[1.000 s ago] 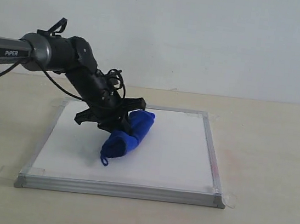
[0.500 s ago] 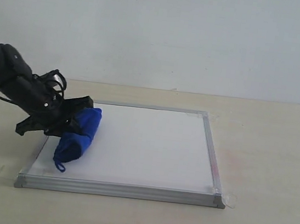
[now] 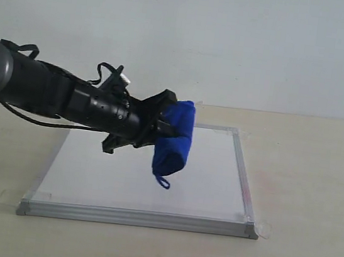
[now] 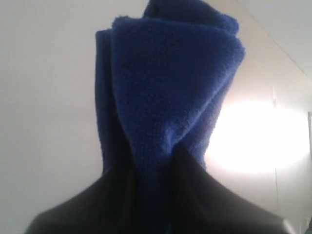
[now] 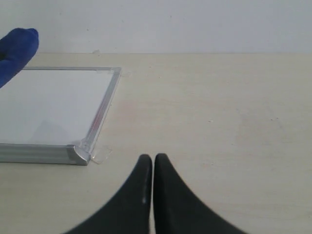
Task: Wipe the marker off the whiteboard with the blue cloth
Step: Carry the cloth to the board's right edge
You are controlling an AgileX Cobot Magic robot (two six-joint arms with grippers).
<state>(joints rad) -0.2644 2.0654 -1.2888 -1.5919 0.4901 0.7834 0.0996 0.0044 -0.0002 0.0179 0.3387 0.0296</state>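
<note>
The whiteboard (image 3: 122,172) lies flat on the table, white with a silver frame; its near right corner also shows in the right wrist view (image 5: 48,112). No marker shows on the visible board surface. My left gripper (image 3: 159,129) is shut on the blue cloth (image 3: 174,143), a rolled bundle hanging with its small loop downward, held over the middle of the board. In the left wrist view the blue cloth (image 4: 165,97) rises out from between the dark fingers. My right gripper (image 5: 153,161) is shut and empty over bare table, off the board's corner.
Light wooden table (image 3: 304,184) stretches to the right of the board. Clear tape (image 3: 264,229) sticks out at the board's near right corner. A pale wall stands behind.
My left arm has swung the cloth from the board's middle to its left edge, then back right and upward; the cloth is now lifted higher over the board.
</note>
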